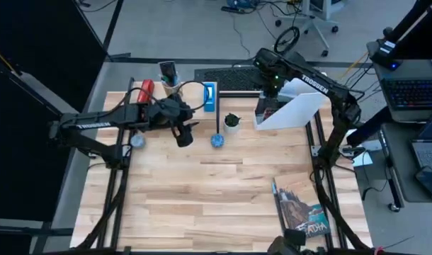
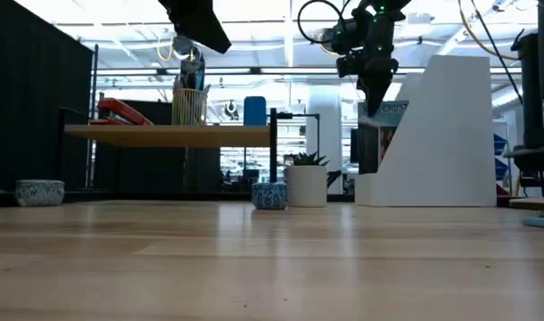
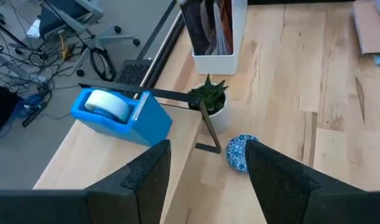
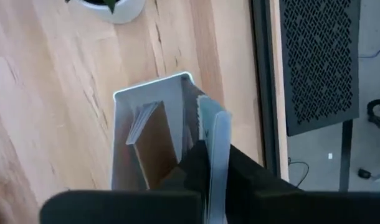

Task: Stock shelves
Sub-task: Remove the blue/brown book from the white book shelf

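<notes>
High view: right gripper (image 1: 267, 91) over large white box-shaped file holder (image 1: 292, 111) at bench (image 1: 216, 191) rear, jaws clamping a thin pale booklet (image 4: 213, 155) for filing; left wrist view: left gripper (image 3: 205, 171), jaws apart, empty, above low light-wood plank shelf (image 3: 103, 149).

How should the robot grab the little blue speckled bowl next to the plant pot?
Probably from straight above. The small blue speckled bowl sits with its patterned top closed on the light-wood tabletop, so the fingers could go outside it, one on each side. Keep the fingers clear of the white plant pot, which stands close beside it.
</notes>
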You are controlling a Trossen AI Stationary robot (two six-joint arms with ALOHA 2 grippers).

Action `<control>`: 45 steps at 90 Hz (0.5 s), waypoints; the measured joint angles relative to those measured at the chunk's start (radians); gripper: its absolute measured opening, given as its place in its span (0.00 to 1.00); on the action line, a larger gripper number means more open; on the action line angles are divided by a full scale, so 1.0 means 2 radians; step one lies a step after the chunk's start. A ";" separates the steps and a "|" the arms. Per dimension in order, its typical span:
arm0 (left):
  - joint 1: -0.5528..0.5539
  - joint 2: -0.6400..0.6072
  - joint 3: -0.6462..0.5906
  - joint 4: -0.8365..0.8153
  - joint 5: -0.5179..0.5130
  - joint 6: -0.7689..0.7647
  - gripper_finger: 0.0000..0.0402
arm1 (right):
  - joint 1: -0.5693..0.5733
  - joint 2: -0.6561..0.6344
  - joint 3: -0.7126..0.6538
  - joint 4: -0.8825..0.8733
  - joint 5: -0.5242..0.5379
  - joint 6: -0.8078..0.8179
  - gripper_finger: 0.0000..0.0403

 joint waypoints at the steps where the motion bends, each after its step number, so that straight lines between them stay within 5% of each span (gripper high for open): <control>1: 0.000 0.000 0.000 0.000 0.000 0.000 0.48 | 0.000 -0.001 0.000 0.000 0.001 0.001 0.03; 20: 0.000 0.000 0.000 0.000 0.000 0.000 0.48 | 0.019 -0.014 0.010 -0.012 0.047 0.002 0.02; 45: 0.000 0.000 0.000 0.001 0.000 0.000 0.48 | 0.039 -0.016 0.108 -0.056 0.052 0.022 0.02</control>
